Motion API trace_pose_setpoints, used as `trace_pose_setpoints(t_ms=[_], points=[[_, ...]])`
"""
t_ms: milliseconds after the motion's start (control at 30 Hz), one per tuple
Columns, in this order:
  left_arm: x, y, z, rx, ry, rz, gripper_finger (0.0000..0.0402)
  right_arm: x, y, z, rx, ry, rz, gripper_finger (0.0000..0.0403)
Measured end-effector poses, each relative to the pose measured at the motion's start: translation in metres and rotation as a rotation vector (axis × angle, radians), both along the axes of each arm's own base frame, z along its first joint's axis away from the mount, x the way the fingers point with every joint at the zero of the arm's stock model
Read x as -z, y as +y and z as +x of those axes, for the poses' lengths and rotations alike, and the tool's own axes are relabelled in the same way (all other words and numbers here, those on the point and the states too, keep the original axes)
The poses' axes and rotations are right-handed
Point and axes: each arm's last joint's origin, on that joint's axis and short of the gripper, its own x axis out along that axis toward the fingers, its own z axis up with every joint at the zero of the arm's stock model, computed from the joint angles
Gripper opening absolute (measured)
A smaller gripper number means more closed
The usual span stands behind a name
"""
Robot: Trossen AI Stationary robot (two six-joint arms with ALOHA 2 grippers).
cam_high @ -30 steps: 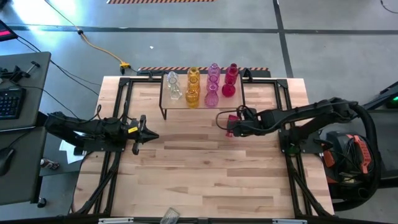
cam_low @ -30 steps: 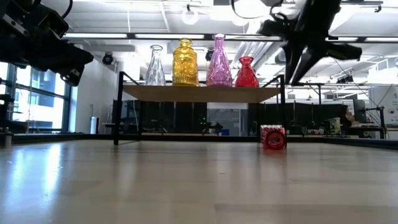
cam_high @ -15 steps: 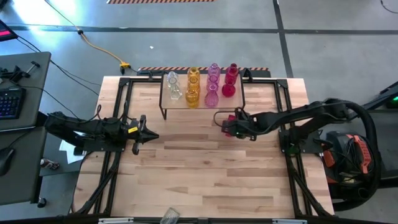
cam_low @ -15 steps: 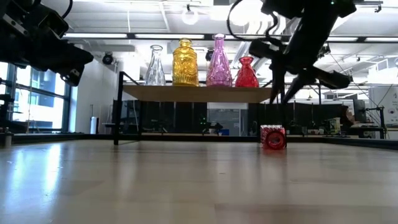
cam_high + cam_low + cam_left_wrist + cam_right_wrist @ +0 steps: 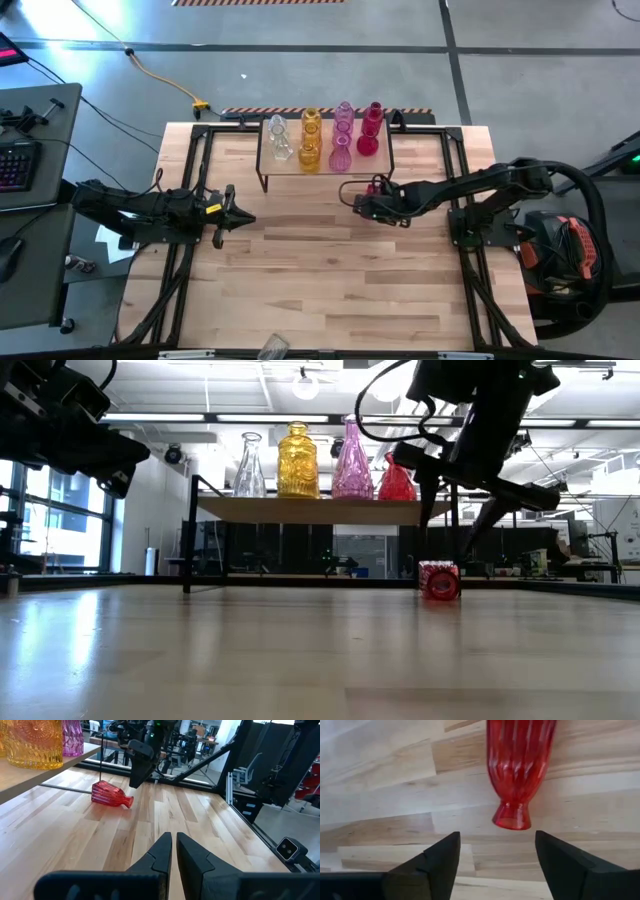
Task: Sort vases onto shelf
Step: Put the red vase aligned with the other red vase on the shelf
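No readable text, labels, brands, numbers or signs on anything in any of four views

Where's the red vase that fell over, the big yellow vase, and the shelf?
red vase (image 5: 111, 795), left wrist view, on its ribbed side.
yellow vase (image 5: 298, 462), low view, on its body.
shelf (image 5: 310, 511), low view, on its wooden front edge.

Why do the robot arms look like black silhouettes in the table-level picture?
Low view: bright ceiling lights and windows backlight the arms, and the tabletop shows glare. Right wrist view: the red vase is evenly lit.
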Motion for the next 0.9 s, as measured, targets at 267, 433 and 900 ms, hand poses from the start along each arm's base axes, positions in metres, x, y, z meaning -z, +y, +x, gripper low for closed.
trace_pose_setpoints(t_ms=[267, 433, 900], points=[[0.0, 0.0, 0.0, 0.0, 0.0, 0.0, 0.0019, 0.016, -0.005, 0.007, 0.016, 0.047, 0.01, 0.0252], [0.0, 0.0, 0.0, 0.0, 0.0, 0.0, 0.0019, 0.023, -0.007, 0.008, 0.025, 0.077, 0.019, 0.0252], [0.0, 0.0, 0.0, 0.0, 0.002, 0.001, 0.0019, 0.043, -0.001, 0.016, 0.056, 0.101, -0.001, 0.0252]])
